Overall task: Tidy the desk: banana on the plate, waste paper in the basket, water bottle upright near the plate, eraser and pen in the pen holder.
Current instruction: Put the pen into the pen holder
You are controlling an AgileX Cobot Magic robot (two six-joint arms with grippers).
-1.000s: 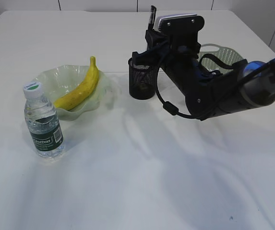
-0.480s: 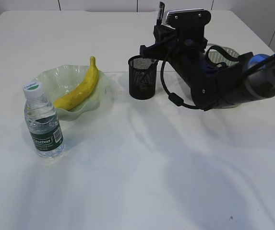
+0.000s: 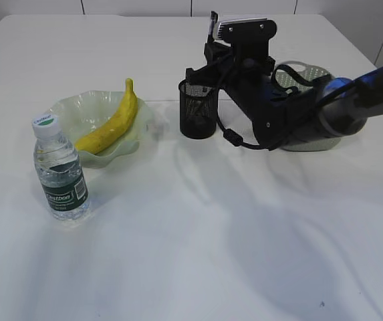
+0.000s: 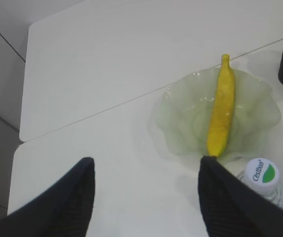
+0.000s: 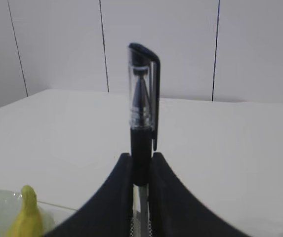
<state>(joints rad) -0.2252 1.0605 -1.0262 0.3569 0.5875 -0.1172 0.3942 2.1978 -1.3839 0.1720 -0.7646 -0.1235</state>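
From the exterior view, my right gripper [image 3: 211, 50] stood above and just behind the black mesh pen holder [image 3: 198, 109], its fingers pinching the pen [image 3: 212, 23] upright, cap end up, with the holder's open mouth a little below and to the near side of my fingertips. The banana [image 3: 111, 123] already lay in the plate [image 3: 69, 110], the water bottle [image 3: 60, 168] stood upright just beside it, and the basket [image 3: 315, 75] sat behind my forearm; I could see no eraser and no waste paper from there. To do this step well, I judged I should bring the pen's hidden lower end squarely over the mouth, keep it vertical, lower until the tip was inside the rim, and only then release, so it would not catch the mesh edge and tip the holder. In the left wrist view, my left gripper [image 4: 146, 195] hung idle with its fingers [image 4: 227, 200] spread wide and nothing between them, the plate and banana ahead of them and the bottle cap by the right finger. In the right wrist view, my two fingers [image 5: 119, 197] were pressed onto the pen's dark barrel below its clear cap; the holder beneath was all but out of frame, so I could not tell my alignment from there.
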